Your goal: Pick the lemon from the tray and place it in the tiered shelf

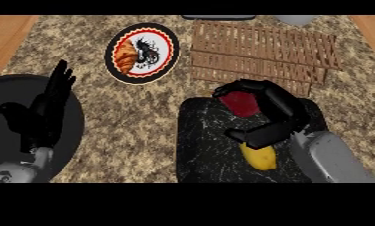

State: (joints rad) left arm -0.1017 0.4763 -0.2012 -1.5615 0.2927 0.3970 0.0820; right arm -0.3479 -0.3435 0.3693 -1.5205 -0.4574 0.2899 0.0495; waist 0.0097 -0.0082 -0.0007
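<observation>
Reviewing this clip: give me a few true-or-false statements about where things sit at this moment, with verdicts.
1. The lemon lies on the black tray. True.
2. The croissant plate sits right of the tiered shelf. False: it sits left of it.
3. A red item shares the tray with the lemon. True.
4. The left hand is over the tray. False: it rests open at the view's left; the right hand is over the tray.
</observation>
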